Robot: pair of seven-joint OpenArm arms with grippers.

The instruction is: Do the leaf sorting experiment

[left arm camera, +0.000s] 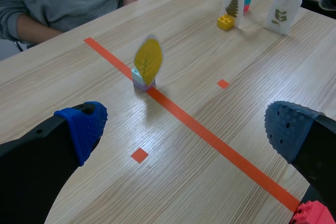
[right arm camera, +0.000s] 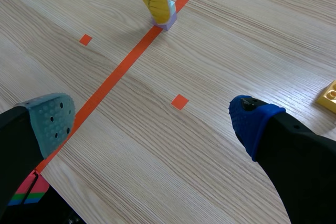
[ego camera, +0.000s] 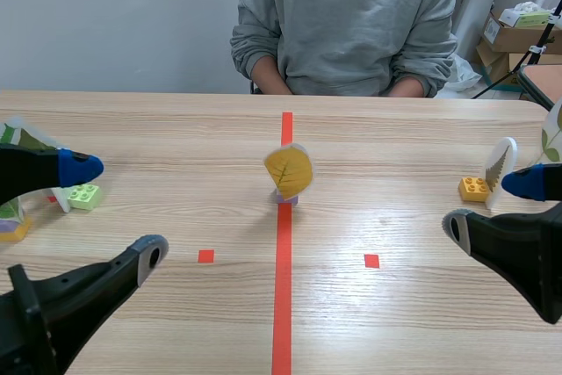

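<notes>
Yellow leaf card [ego camera: 289,170] stands in lilac block [ego camera: 285,199] on tape [ego camera: 283,287]; left gripper [left arm camera: 186,127] and right gripper [right arm camera: 152,120] gape empty.

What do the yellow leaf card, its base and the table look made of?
Yellow leaf card: likely laminated paper or plastic, thin with a pale rim. Base block: smooth moulded plastic, lilac. Table: wood or wood-look laminate, matte grain.

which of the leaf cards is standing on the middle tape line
The yellow leaf card on the lilac block: it alone stands on the line. The fern card on its orange block stands far off to the side.
</notes>
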